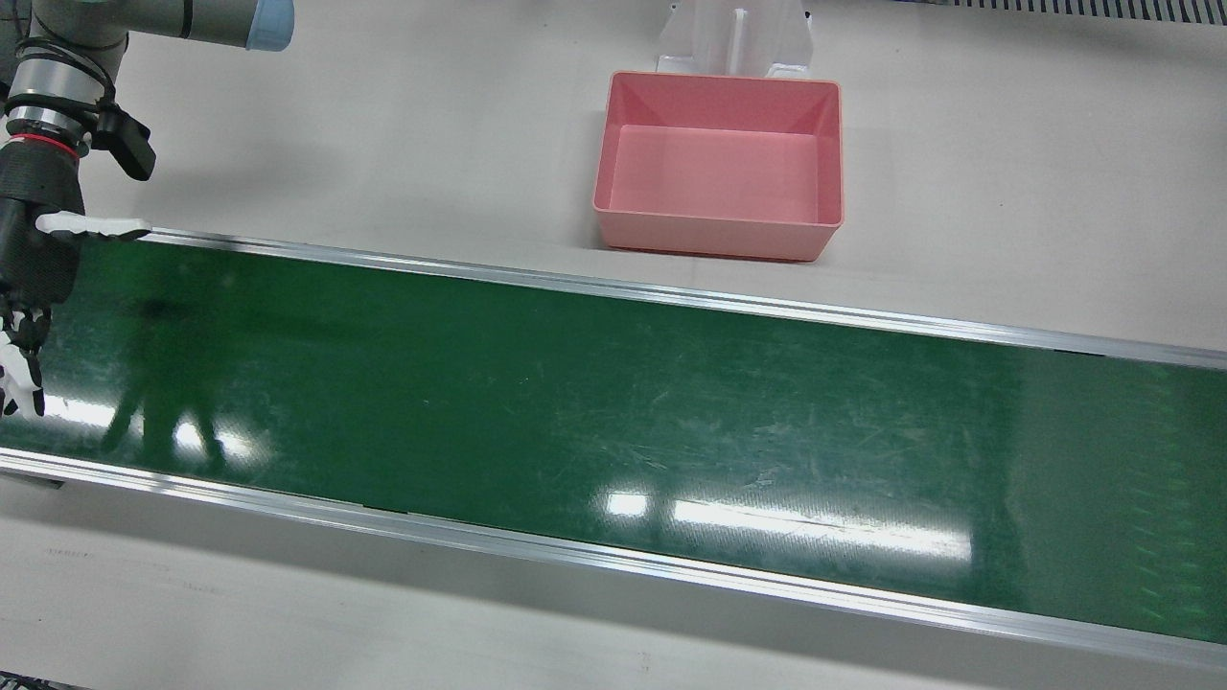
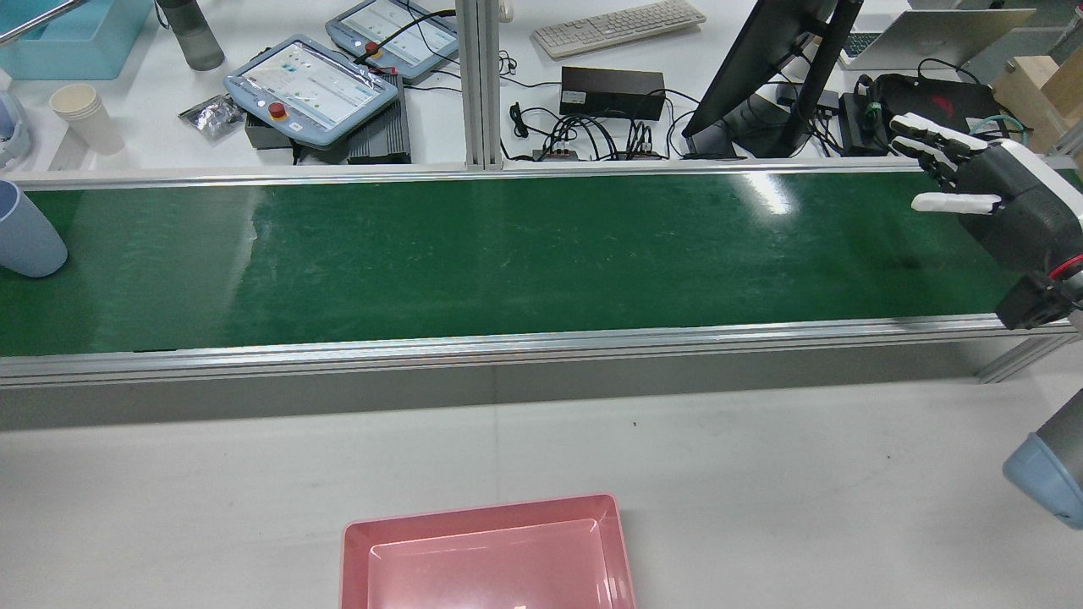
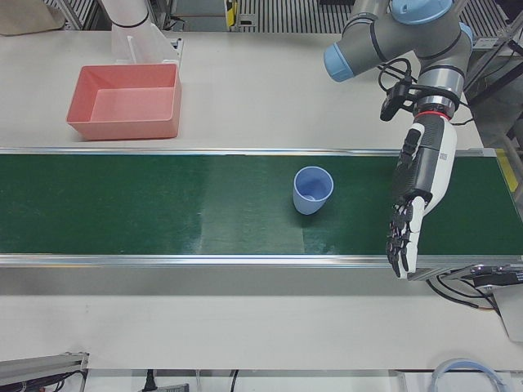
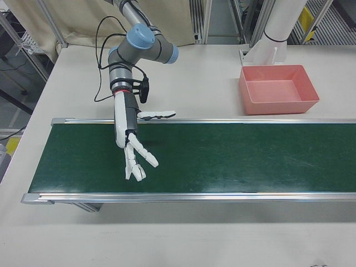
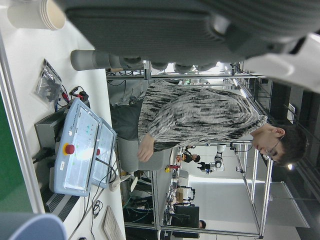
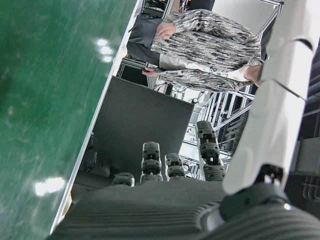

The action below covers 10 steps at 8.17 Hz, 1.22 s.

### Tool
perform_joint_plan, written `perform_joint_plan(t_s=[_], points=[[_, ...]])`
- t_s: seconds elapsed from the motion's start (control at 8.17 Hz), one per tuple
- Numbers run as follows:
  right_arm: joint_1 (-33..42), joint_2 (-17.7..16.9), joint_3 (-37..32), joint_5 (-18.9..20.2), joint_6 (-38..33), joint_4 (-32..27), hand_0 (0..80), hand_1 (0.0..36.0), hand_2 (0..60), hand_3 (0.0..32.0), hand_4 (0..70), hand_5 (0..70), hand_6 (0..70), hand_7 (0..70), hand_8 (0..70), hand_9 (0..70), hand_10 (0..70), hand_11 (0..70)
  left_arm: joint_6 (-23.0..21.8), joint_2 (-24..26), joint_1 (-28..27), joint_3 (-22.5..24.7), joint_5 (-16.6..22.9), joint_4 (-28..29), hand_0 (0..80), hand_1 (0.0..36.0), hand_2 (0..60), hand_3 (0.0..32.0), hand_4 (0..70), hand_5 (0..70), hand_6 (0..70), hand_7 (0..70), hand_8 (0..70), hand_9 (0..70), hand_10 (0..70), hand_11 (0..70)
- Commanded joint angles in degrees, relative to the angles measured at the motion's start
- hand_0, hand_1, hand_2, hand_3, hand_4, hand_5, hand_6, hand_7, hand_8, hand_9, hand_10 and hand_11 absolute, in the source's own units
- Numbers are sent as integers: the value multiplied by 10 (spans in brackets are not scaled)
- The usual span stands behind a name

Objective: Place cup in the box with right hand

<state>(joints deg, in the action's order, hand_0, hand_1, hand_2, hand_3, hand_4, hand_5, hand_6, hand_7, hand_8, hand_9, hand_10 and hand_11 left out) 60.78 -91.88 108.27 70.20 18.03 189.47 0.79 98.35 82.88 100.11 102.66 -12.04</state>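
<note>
The blue cup [image 3: 312, 189] stands upright on the green conveyor belt [image 3: 163, 204] near the left hand [image 3: 417, 196], well apart from the empty pink box [image 3: 127, 102]. The right hand [image 4: 132, 146] hovers with fingers spread, holding nothing; grasping and placing are not yet done.

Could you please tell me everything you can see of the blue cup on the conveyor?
The blue cup is a plain, smooth, plastic-looking tumbler, pale blue, handleless, tapering toward its base. It stands upright, mouth open, looking empty, on the green belt ahead of the left hand. Nothing else touches it; the rear view shows it at the left edge.
</note>
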Motion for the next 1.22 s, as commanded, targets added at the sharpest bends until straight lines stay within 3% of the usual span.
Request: perform_joint_plan(t_s=[0.0, 0.37, 1.1], points=[[0, -3, 2, 0, 0, -12, 484, 166, 42, 12, 0, 71, 43, 125, 117, 137, 3, 22, 0, 0, 0, 1, 0, 0, 0, 0, 0, 0, 0, 0, 0, 0, 0, 0, 0, 0], [1, -3, 6, 0, -2, -12, 488, 171, 54, 20, 0, 71, 48, 166, 119, 149, 0, 10, 0, 0, 0, 1, 0, 0, 0, 0, 0, 0, 0, 0, 0, 0, 0, 0, 0, 0], [-6, 3, -16, -1, 1, -12, 488, 169, 58, 6, 0, 68, 53, 190, 120, 155, 0, 7, 0, 0, 0, 0, 0, 0, 0, 0, 0, 0, 0, 0, 0, 0, 0, 0, 0, 0]])
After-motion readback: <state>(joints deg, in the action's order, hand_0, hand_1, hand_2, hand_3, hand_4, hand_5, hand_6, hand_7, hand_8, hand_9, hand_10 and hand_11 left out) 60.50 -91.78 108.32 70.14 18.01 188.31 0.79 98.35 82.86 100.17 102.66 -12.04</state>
